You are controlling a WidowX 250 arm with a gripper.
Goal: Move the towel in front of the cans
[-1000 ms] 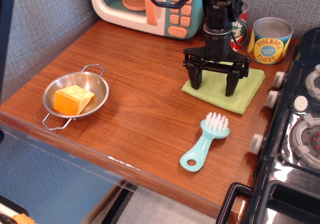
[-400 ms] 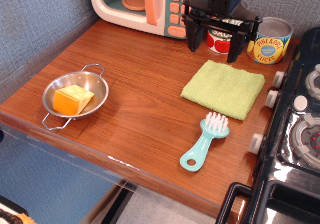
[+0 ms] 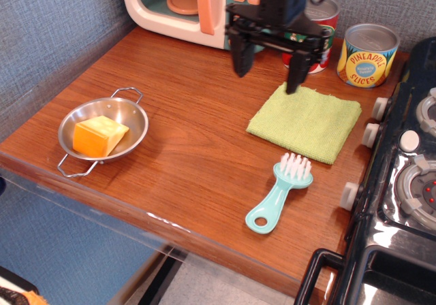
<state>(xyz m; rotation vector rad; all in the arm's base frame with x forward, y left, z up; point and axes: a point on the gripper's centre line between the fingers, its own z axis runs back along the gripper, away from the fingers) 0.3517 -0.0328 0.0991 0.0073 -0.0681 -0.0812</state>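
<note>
The light green towel (image 3: 306,120) lies flat on the wooden counter, just in front of the two cans. The red tomato sauce can (image 3: 321,29) stands at the back, partly hidden by the arm. The yellow-and-blue pineapple slices can (image 3: 366,54) stands to its right. My gripper (image 3: 268,73) hangs open and empty above the counter, over the towel's back left edge, its right fingertip (image 3: 293,86) close above the cloth.
A steel pan (image 3: 133,106) holding an orange cheese block (image 3: 99,135) sits at the left. A teal brush (image 3: 278,193) lies in front of the towel. A toy microwave (image 3: 197,5) stands at the back. A black stove (image 3: 405,182) borders the right.
The gripper rose off the towel, then moved left. The towel stays flat in front of the cans.
</note>
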